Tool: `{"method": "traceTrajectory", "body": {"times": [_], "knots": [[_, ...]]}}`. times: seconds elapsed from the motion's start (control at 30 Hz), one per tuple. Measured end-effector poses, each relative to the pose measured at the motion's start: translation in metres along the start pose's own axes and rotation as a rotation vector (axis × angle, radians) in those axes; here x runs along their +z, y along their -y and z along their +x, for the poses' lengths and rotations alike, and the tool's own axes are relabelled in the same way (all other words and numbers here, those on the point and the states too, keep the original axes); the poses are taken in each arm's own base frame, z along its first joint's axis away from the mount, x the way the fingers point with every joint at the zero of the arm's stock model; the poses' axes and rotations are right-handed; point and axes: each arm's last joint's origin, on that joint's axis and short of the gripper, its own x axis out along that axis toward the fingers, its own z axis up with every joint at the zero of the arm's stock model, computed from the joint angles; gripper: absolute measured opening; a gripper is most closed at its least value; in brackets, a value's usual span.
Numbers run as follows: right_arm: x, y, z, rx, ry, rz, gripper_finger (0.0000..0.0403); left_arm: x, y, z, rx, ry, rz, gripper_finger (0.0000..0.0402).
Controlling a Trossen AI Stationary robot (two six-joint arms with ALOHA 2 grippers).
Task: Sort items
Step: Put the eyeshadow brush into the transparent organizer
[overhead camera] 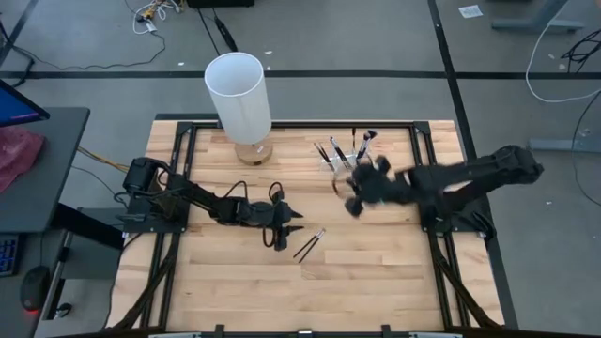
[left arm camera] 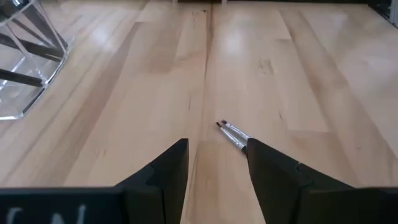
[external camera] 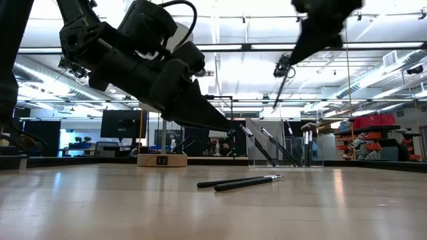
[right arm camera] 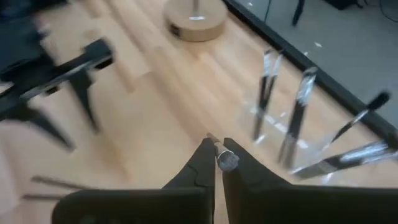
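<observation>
bright even overhead light, ceiling strip lights glaring white behind the left gripper point(external camera: 230, 127) in the low view, soft faint shadows on the wooden table point(overhead camera: 376, 272), right gripper point(right arm camera: 217, 155) view smeared with motion blur, right arm ghosted from above, left wrist view crisp

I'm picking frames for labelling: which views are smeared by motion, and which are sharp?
High view: the right gripper and its arm are motion-smeared. Right wrist view: the clear holder with its thin dark brushes and the left gripper are blurred. Left wrist view: the wooden table is sharp.
</observation>
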Motion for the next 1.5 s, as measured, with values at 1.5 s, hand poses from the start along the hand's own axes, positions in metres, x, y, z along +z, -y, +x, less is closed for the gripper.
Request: {"method": "traceTrajectory", "body": {"times": [1.5], "knots": [[0.072, 0.102, 0.174, 0.096, -0.553, -0.082, 0.0035, 0.001, 0.000, 0.000, -0.001, 0.008, 0.008, 0.0167]]}}
